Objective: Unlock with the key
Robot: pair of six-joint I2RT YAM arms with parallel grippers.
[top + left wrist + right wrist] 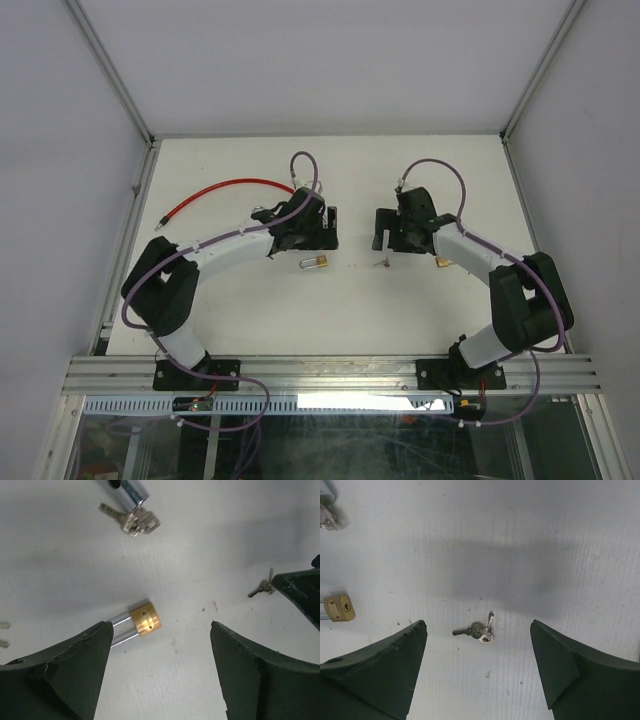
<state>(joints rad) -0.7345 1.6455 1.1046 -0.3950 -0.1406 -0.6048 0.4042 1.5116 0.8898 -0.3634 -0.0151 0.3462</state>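
1. The key, on a small ring, lies flat on the table about midway between the fingers of the right gripper. These fingers are spread wide and touch nothing.
2. The padlock lies on its side between the fingers of the left gripper, which are also spread and pinch nothing. Its brass body sits nearer the finger at the left of that view, which hides the far end of the shackle.
3. The right wrist view shows the padlock only at its left edge, outside that gripper's fingers.
4. The left wrist view shows the key out past its other finger, just beside a dark fingertip of the right gripper.
5. Beyond the fingertips, both wrist views show another bunch of keys on a chrome piece (the top view barely shows it).
6. Only the top view shows the red cable, behind the left arm.
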